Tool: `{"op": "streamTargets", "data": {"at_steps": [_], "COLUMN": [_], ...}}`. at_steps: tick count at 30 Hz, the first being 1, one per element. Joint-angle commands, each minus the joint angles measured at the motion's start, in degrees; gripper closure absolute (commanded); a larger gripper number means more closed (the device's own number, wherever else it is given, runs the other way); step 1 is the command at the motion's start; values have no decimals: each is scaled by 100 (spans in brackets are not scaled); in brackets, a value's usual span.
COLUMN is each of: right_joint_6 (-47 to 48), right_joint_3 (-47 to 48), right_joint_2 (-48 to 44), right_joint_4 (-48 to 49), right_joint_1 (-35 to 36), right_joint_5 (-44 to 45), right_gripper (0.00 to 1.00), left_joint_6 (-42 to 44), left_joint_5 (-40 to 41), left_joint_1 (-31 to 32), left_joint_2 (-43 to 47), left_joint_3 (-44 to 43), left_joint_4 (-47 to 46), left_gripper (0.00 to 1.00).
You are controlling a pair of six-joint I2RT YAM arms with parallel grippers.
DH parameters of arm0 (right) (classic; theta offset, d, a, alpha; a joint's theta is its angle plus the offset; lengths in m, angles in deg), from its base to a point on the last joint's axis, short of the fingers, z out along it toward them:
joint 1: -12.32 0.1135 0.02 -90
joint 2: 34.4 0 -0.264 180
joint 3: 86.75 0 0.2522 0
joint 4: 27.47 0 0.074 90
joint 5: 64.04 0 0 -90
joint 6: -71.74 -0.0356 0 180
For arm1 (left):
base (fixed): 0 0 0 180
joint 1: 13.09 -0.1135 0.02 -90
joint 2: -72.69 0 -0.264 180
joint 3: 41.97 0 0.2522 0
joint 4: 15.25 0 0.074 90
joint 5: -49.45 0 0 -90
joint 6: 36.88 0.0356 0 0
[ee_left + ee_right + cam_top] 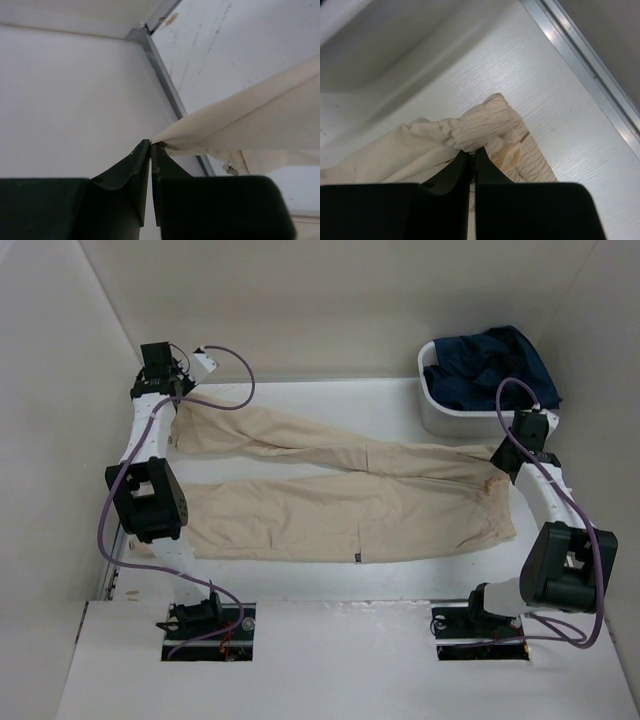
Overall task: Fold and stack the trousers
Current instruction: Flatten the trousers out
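While the trousers point(340, 510) lie spread, a grey bin point(450, 422) holds navy cloth point(490, 365)

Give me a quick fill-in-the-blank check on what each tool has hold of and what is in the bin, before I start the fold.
1. The left tool is shut on the hem of one ___ of the trousers.
2. The right tool is shut on the gathered elastic ___.
3. The bin at the far right holds cloth coloured dark ___.

Missing words: leg; waistband; blue.
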Motion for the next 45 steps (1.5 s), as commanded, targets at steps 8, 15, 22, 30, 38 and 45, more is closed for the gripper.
{"op": "streamTargets", "data": {"at_steps": [8,15,22,30,38,45], "right_joint_6": [24,-187,-301,-354,-363,-380], "right_joint_3": [-353,-326,-388,-414,-669,-678], "right_joint_2": [-332,-86,-33,-165,-402,-385], "right_joint_4": [241,189,162,250,250,224], "right_joint_1": [-166,150,484,537,423,370], "right_joint_5": [-77,-112,-121,-165,-209,-200], "right_gripper": [100,100,100,100,100,100], "left_joint_6": [611,549,1029,2843,2791,2756], "left_joint_5": [479,1067,-627,-277,-295,-120], "left_joint_1": [206,479,58,-312,-75,-4], "left_joint_2": [-270,-2671,-592,-245,-825,-1195], "left_joint_3": [-210,-2249,-417,1054,931,1019], "left_joint_4": [-511,-723,-6,1625,1298,711], "left_gripper": [89,47,34,41,39,38]}}
